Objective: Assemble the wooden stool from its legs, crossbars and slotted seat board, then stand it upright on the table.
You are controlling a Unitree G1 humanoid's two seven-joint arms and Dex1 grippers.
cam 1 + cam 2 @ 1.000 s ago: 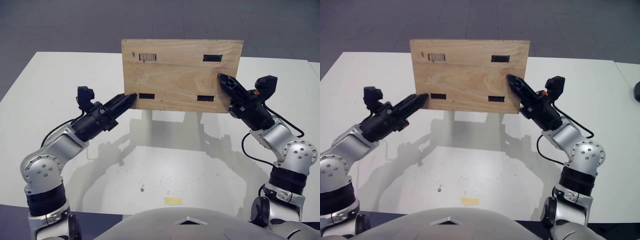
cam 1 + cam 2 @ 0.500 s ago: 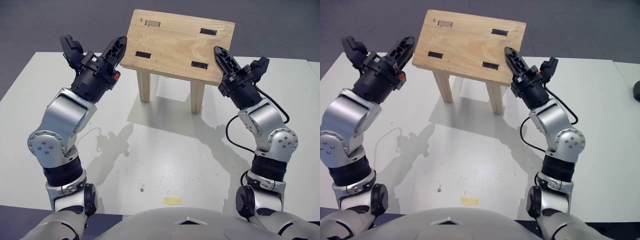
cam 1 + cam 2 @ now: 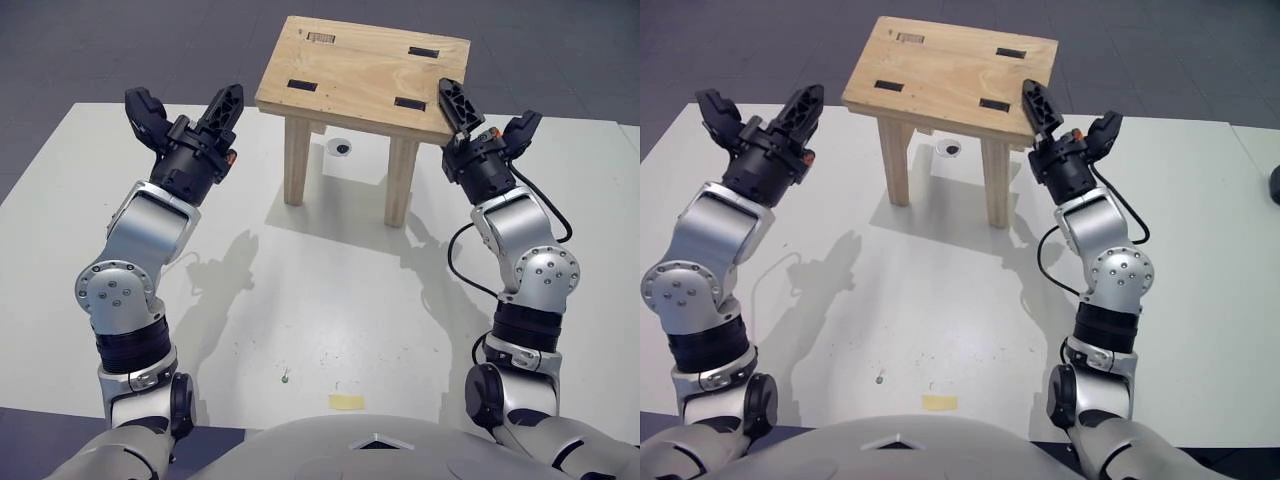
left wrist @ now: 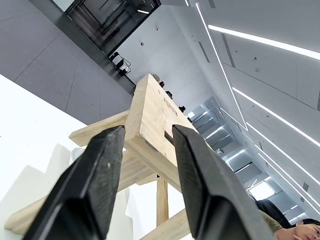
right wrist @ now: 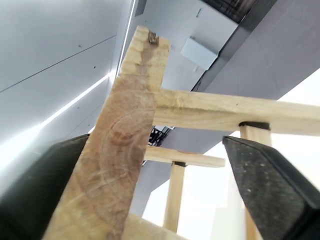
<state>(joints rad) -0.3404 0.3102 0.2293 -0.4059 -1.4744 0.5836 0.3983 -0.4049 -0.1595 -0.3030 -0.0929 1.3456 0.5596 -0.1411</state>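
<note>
- The pale wooden stool with the slotted rectangular seat board stands upright on its legs on the white table, near the middle of the far edge.
- The seat's long axis runs left to right, along that far edge.
- The right tool is the nearer one. It gapes wide at the seat's right-hand end, with the board's edge between its fingers. I can't tell whether either finger touches the wood.
- The left tool is slightly open with nothing in it, just off the seat's left end.
- By the look of it the stool is assembled, and the right tool need only draw away rightward, clear of the seat.
</note>
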